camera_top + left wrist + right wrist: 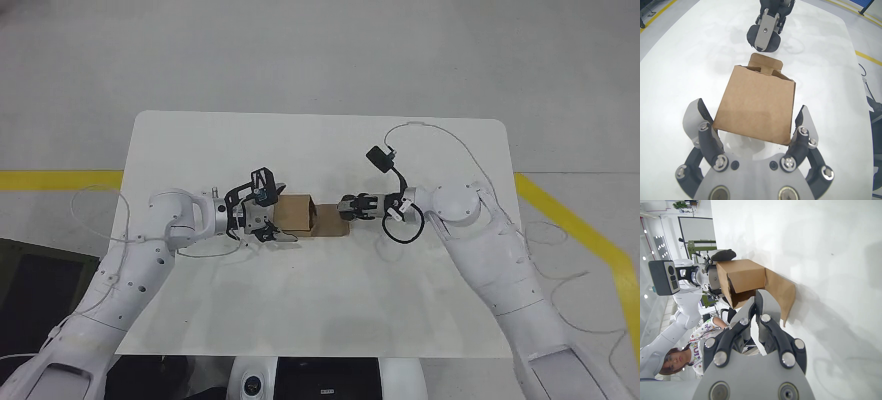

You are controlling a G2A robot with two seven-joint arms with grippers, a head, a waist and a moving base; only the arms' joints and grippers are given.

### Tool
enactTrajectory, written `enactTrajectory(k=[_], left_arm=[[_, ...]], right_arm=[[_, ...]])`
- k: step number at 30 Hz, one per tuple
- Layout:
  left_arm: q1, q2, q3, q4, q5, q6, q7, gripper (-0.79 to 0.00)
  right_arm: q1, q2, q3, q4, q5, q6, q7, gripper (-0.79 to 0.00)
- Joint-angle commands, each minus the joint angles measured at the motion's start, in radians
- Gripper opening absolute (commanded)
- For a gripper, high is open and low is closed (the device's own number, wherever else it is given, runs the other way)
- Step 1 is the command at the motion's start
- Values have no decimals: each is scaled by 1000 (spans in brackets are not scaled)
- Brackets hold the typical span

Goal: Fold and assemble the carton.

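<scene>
Closest in, the left hand [752, 104] sits released, its fingers [694, 115] spread wide to either side of the near end of the brown carton [757, 106], whose corners reach the finger bases. The carton lies on its side near the middle of the white desk [320, 300], between the two hands. Its far end is open, with a tuck flap [765, 61] sticking out low over the desk. The right hand [756, 295] is clenched on nothing, fingertips together just at that open end, beside the flap.
</scene>
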Motion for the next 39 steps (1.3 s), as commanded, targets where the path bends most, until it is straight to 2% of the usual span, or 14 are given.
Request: enactTrajectory(k=[1, 3, 8, 18, 26, 39], left_arm=[[2, 0, -1, -2, -1, -1, 1, 0], [3, 0, -3, -3, -1, 0, 3, 0], [5, 0, -4, -3, -3, -1, -1, 0], [5, 0, -6, -4, -5, -2, -5, 0], [5, 0, -6, -4, -6, -4, -8, 0], [7, -2, -2, -7, -8, -2, -19, 0]], right_arm=[[-32, 13, 27, -32, -27, 31, 18, -656], [-56, 21, 48, -52, -27, 38, 17, -616], [-75, 27, 55, -54, -35, 34, 7, -631], [3, 6, -25, 68, -17, 2, -11, -610], [43, -14, -83, 109, 30, -21, -8, -573], [46, -20, -103, 17, 75, 5, -6, -566]])
